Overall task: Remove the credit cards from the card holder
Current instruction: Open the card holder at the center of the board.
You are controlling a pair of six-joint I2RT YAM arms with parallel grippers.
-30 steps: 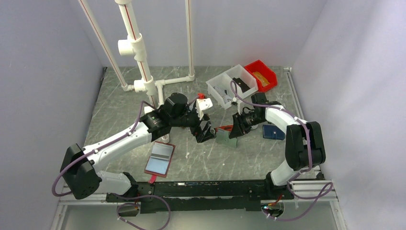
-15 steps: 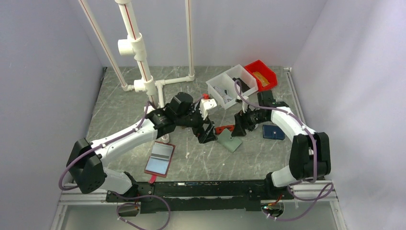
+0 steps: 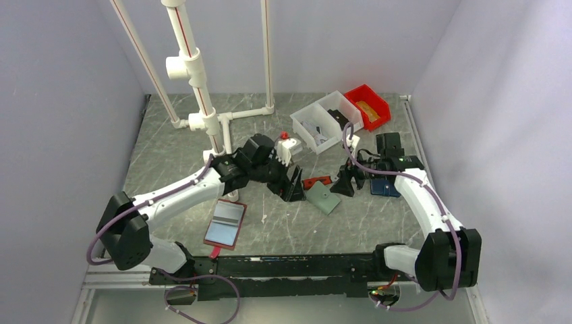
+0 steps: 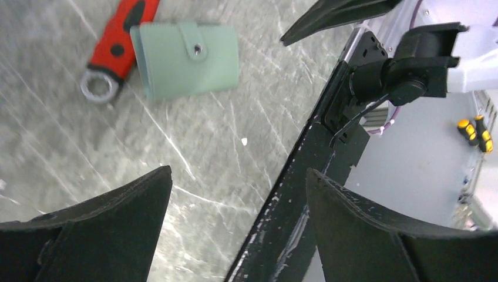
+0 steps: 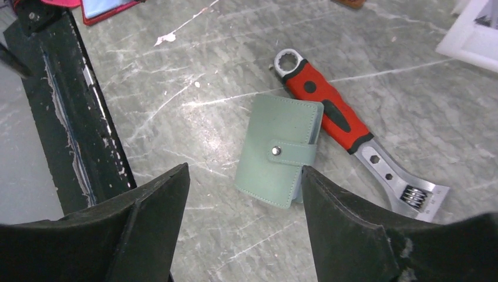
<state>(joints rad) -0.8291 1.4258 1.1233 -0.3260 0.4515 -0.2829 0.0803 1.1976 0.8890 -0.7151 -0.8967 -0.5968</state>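
The card holder [image 3: 323, 198] lies flat on the table, folded closed, mint green with a snap strap across it. It shows in the left wrist view [image 4: 185, 59] and in the right wrist view [image 5: 281, 150]. The credit cards are hidden. My left gripper [image 3: 293, 186] hovers just left of the holder, open and empty [image 4: 238, 171]. My right gripper [image 3: 346, 185] hangs just right of it, open and empty, with the holder below and ahead of its fingers [image 5: 245, 169].
A red-handled wrench [image 3: 316, 181] lies touching the holder's far edge. A maroon-edged folder [image 3: 226, 224] lies open at front left, a dark blue folder [image 3: 384, 186] at right. A white bin [image 3: 324, 123], a red bin [image 3: 368, 106] and a PVC pipe frame [image 3: 202, 108] stand behind.
The right gripper opened and let go of the card holder, which now lies flat on the table. The right arm rose; the left gripper dropped slightly.
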